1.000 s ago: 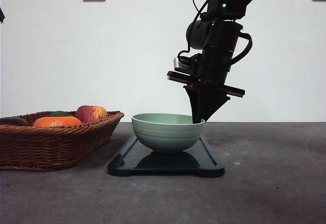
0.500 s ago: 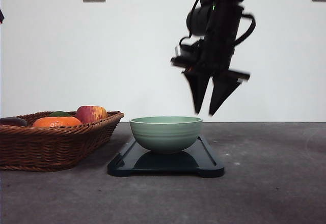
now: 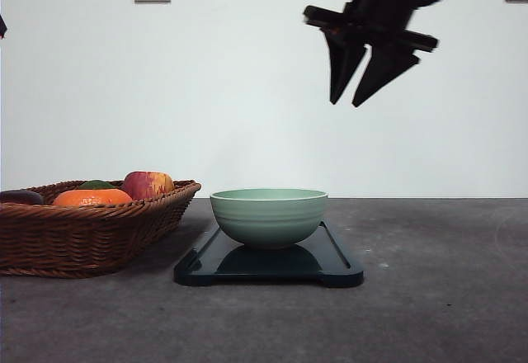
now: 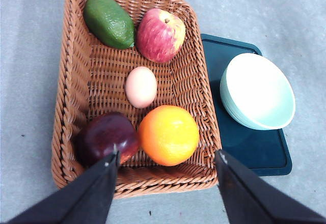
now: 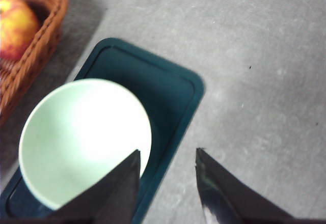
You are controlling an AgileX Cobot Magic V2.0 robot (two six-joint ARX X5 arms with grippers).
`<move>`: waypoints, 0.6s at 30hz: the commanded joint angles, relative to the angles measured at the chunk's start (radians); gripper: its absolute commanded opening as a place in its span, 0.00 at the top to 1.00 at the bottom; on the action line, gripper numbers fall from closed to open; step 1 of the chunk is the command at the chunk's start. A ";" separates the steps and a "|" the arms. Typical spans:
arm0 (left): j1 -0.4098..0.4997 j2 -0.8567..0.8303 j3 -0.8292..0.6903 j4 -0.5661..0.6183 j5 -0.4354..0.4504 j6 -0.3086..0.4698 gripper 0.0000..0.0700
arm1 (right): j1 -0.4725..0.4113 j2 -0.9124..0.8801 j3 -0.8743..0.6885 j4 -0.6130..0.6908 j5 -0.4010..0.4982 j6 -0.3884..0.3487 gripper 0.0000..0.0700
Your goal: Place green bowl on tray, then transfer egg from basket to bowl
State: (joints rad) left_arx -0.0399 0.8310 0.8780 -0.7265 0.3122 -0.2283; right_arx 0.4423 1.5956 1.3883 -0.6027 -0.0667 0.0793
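The green bowl (image 3: 269, 215) stands upright and empty on the dark tray (image 3: 330, 266) at the table's middle. High above the bowl's right side hangs my right gripper (image 3: 346, 101), open and empty; its wrist view looks down on the green bowl (image 5: 84, 137) and tray (image 5: 168, 96). To the left sits the wicker basket (image 3: 49, 235). In the left wrist view the egg (image 4: 141, 86) lies in the middle of the basket (image 4: 71, 81). My left gripper (image 4: 167, 160) hovers open above the basket's near rim, holding nothing. Beside the basket are the bowl (image 4: 259, 91) and tray (image 4: 265, 152).
In the basket lie a green avocado (image 4: 109, 21), a red-yellow apple (image 4: 160, 35), an orange (image 4: 168, 135) and a dark red fruit (image 4: 106, 138), all close around the egg. Grey tabletop stretches to the right of the tray. A white wall stands behind.
My right gripper has let go of the bowl's rim, opened, and risen well above it. The bowl stays on the tray.
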 commanded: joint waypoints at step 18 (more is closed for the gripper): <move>-0.007 0.005 0.021 0.007 0.003 0.007 0.46 | 0.007 -0.750 -0.754 0.210 -0.003 0.026 0.70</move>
State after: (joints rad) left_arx -0.0428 0.8310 0.8776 -0.7267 0.3122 -0.2281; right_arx 0.4435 0.8610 0.6402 -0.3954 -0.0746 0.0869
